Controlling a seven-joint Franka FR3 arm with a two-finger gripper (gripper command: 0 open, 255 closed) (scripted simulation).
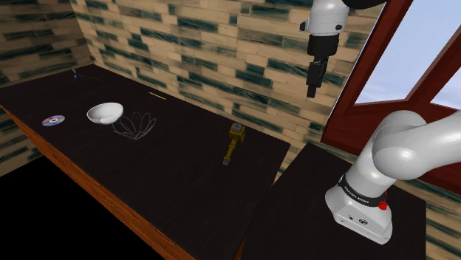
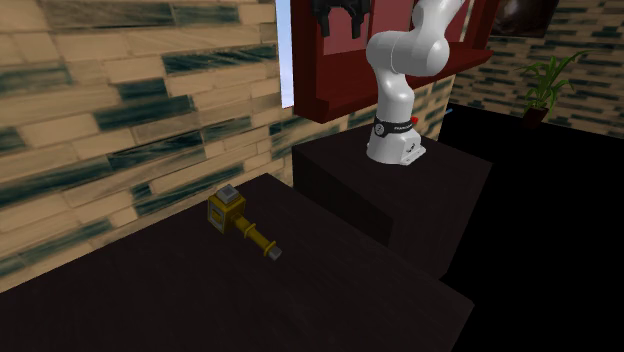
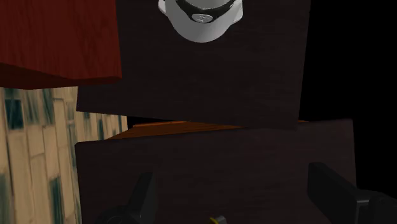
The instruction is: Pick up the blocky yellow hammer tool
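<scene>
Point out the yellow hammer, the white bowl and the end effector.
Yellow hammer [image 2: 245, 228]: second exterior view, handle beside the head.
White bowl [image 1: 105, 113]: shoulder view, inner surface.
End effector [image 1: 311, 94]: shoulder view, between the fingertips.

In the wrist view the hammer [image 3: 218, 220] is cut by the frame's edge, leaving only a yellow tip between the spread fingers of the tool [image 3: 238, 194], whose roots are cut off too. The arm's base [image 3: 202, 16] is also clipped there. The second exterior view's top edge cuts the tool. In the shoulder view, a tiny object [image 1: 74, 73] at the far corner of the table [image 1: 185, 185] and a thin yellow stick [image 1: 156, 95] are too small to identify.
</scene>
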